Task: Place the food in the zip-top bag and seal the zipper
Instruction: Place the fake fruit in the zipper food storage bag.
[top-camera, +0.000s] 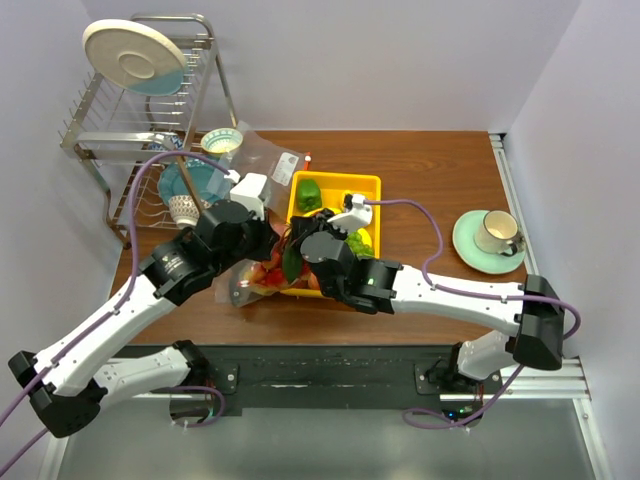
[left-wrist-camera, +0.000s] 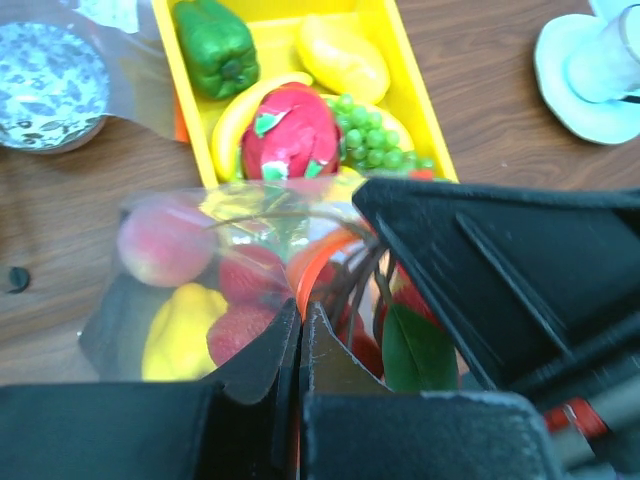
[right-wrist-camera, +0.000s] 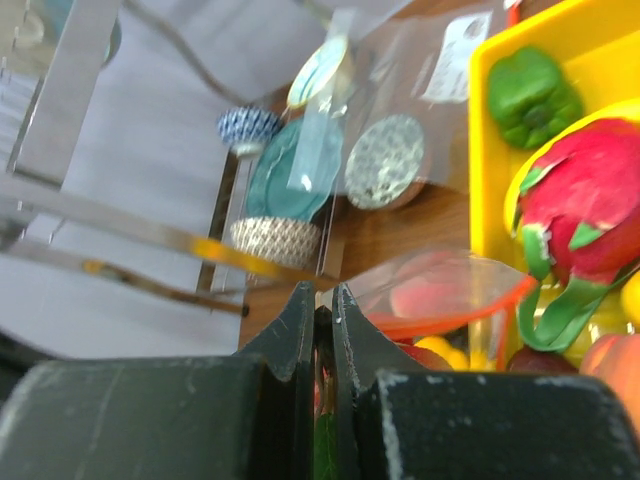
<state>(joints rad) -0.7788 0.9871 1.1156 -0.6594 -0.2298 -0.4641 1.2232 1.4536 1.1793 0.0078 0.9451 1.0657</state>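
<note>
Clearance: tight. I have the left gripper (left-wrist-camera: 300, 312) and right gripper (right-wrist-camera: 324, 300) almost nose to nose at the mouth of the zip-top bag (left-wrist-camera: 200, 290). The right one's black body crowds the space just right of the left fingertips.
Edges: the yellow tray (left-wrist-camera: 275, 35) sits just beyond the left fingertips, against or nearly against the bag's far side. I cannot tell which.
Open room: bare wood left of the left gripper. A cup and saucer (top-camera: 490, 240) stands well off to the right of the right gripper.
Left gripper: fingers pressed together, pinching the bag's rim, with a sliver of orange between the pads.
Right gripper: fingers all but together, clamped on the stems of a leafy bunch of red fruit. The zipper (right-wrist-camera: 440, 322) curves away to its right.
In bag: peach (left-wrist-camera: 160, 245), yellow pepper (left-wrist-camera: 180, 340) and red fruit, just ahead of the left fingertips.
In tray: green pepper (left-wrist-camera: 215, 45), mango (left-wrist-camera: 345, 60), dragon fruit (left-wrist-camera: 290, 130), grapes (left-wrist-camera: 375, 140).
Surface: brown wooden table (left-wrist-camera: 60, 230).
Room: white walls. A dish rack (top-camera: 120, 130) stands beyond and left of the left gripper.
</note>
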